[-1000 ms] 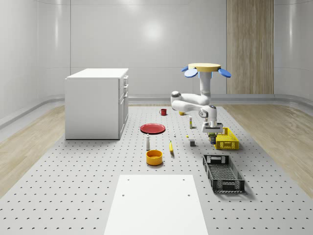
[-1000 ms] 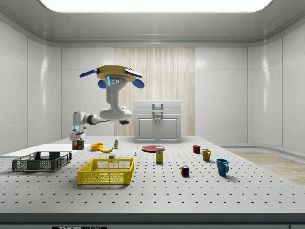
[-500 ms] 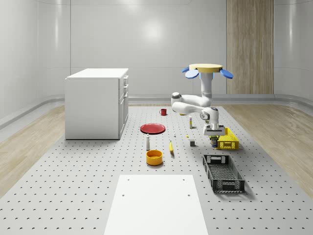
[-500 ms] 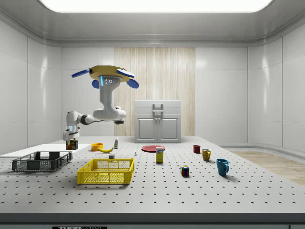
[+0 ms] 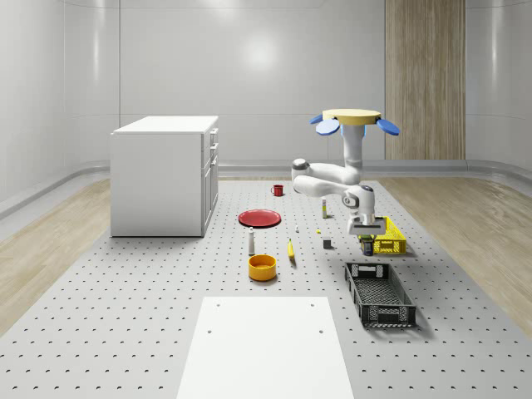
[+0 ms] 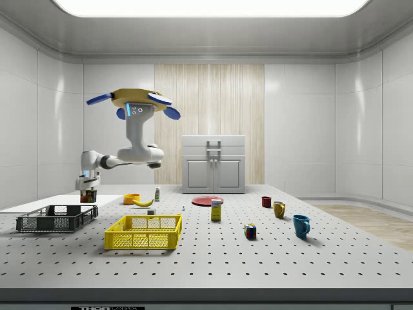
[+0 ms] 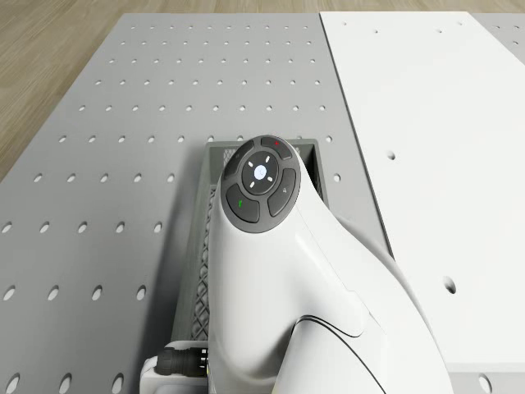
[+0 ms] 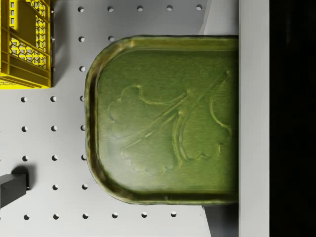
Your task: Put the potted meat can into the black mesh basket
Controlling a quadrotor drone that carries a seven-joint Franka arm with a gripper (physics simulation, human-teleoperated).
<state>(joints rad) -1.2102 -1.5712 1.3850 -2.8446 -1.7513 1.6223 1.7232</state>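
While the drone [image 5: 352, 116] hovers well above the perforated table [image 5: 125, 316], its arm reaches down and forward so that the gripper [image 5: 365, 235] hangs near the far end of the black mesh basket [image 5: 379, 293], with the yellow crate [image 5: 391, 237] just behind it in the whole-scene view.

Claw state: closed on the potted meat can [image 5: 366, 247], which hangs clear of the table. Wrist view has the can's green embossed end [image 8: 165, 118] right up against the camera, one finger [image 8: 254, 118] flat against its side, table holes and the yellow crate passing beyond.

From the side view the can [image 6: 88, 196] sits higher than the basket's rim [image 6: 57, 218] and looks roughly over the end nearer the yellow crate; whether it is properly over the opening, cannot tell for certain.

Step in hand, as I judge it: carrying the can to the basket, lift done, release not yet.

Next move calls for centring the can above the basket's open top, lowering until it is inside the walls, then opening the claw. Risk: letting go too near the end wall, so the can catches the rim.
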